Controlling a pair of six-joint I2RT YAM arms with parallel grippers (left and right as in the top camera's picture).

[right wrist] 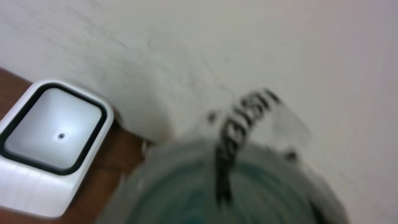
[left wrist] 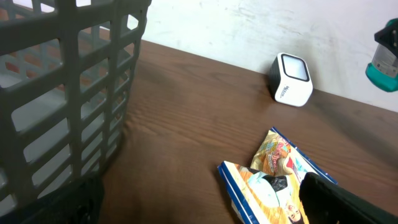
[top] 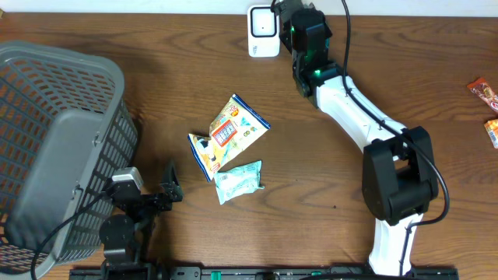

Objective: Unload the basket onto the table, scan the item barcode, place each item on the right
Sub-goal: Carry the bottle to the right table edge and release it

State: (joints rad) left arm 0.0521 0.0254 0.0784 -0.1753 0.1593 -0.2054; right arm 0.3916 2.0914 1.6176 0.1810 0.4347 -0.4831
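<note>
**newb_q:** What was on the counter (top: 327, 171) at that moment, going left to right?

**rigwatcher:** A grey basket (top: 54, 140) sat at the far left. Right beside it was the left end effector (top: 165, 196), jaws spread wide with nothing in them. Mid-counter there was a loose pile of snack packets (top: 233, 132), well apart from both arms.

**newb_q:** And the thing being scanned?

**rigwatcher:** The white scanner (top: 263, 33) stood at the back by the wall. Just right of it, the right end effector (top: 286, 12) was clamped on the teal item (left wrist: 385, 62), holding it up off the counter. On the wrist cam the item was a blur with dark lettering I couldn't read. Two orange wrappers (top: 482, 89) lay at the far right edge.
</note>
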